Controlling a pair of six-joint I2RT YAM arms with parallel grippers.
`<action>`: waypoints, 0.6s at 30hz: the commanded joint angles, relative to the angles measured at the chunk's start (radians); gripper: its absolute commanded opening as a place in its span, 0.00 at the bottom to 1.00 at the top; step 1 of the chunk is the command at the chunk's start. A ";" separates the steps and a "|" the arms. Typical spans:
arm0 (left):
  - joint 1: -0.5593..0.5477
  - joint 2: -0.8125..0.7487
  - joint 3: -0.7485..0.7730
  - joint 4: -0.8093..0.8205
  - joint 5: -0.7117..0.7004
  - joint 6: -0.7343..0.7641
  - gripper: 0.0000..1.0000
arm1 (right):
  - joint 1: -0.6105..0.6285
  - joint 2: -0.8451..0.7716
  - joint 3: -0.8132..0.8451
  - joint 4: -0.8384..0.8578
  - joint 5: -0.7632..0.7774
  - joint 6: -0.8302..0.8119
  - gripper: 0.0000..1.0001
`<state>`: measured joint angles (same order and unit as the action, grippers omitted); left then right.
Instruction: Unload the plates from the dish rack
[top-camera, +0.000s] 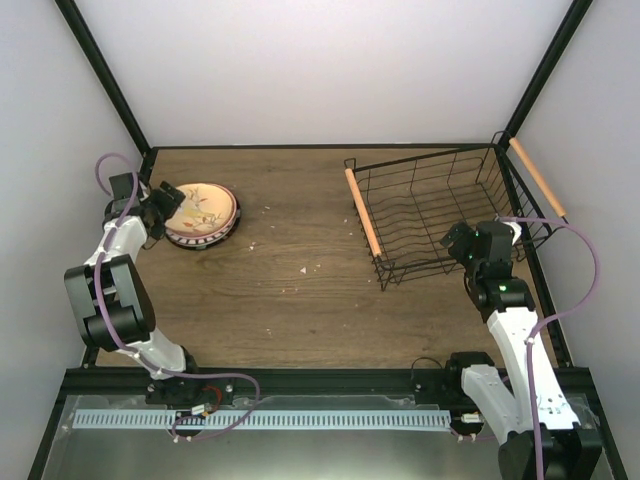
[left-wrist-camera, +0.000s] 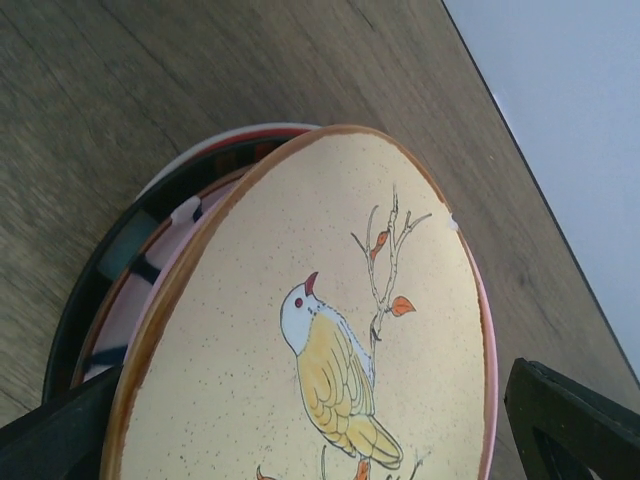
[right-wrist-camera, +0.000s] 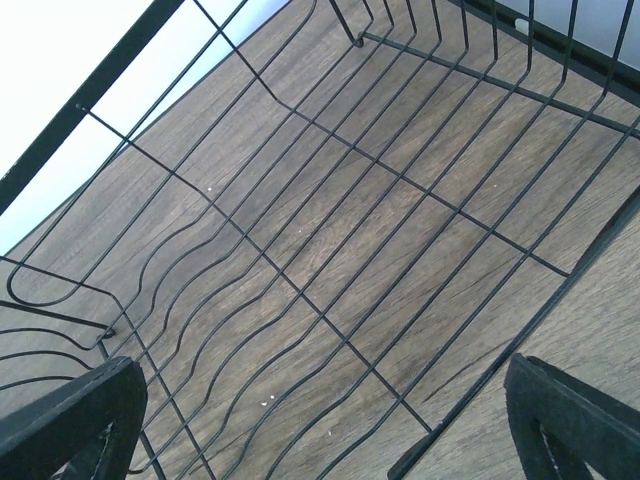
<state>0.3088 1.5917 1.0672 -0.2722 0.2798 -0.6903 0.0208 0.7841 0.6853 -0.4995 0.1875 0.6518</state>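
A stack of plates (top-camera: 203, 213) lies on the table at the far left. On top is a tan plate (left-wrist-camera: 330, 330) painted with a yellow bird on a twig. Under it show a pink rim (left-wrist-camera: 488, 330) and a plate with black stripes (left-wrist-camera: 150, 260). My left gripper (top-camera: 165, 205) is at the stack's left edge, open, its fingers (left-wrist-camera: 60, 430) wide apart well above the top plate and holding nothing. The dish rack (top-camera: 440, 210), black wire with orange-tan handles, stands at the far right with no plate in it. My right gripper (top-camera: 455, 240) hangs open over its near side, above the bare wire floor (right-wrist-camera: 330, 250).
The rack's left handle (top-camera: 362, 210) and right handle (top-camera: 537, 177) run along its sides. Black frame posts and pale walls close off the back and both sides. Small white crumbs (top-camera: 304, 269) lie on the wooden table between stack and rack.
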 joint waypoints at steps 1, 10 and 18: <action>-0.012 0.019 0.075 0.029 -0.017 0.078 1.00 | -0.004 -0.011 0.011 0.009 -0.001 0.012 1.00; -0.012 0.046 0.055 0.033 0.018 0.084 1.00 | -0.004 -0.024 0.009 0.003 0.010 0.009 1.00; -0.011 -0.012 -0.011 0.033 0.030 0.072 1.00 | -0.004 -0.025 0.008 -0.003 0.004 0.009 1.00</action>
<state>0.3080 1.6260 1.0767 -0.2573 0.2684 -0.6197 0.0208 0.7689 0.6853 -0.4999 0.1856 0.6518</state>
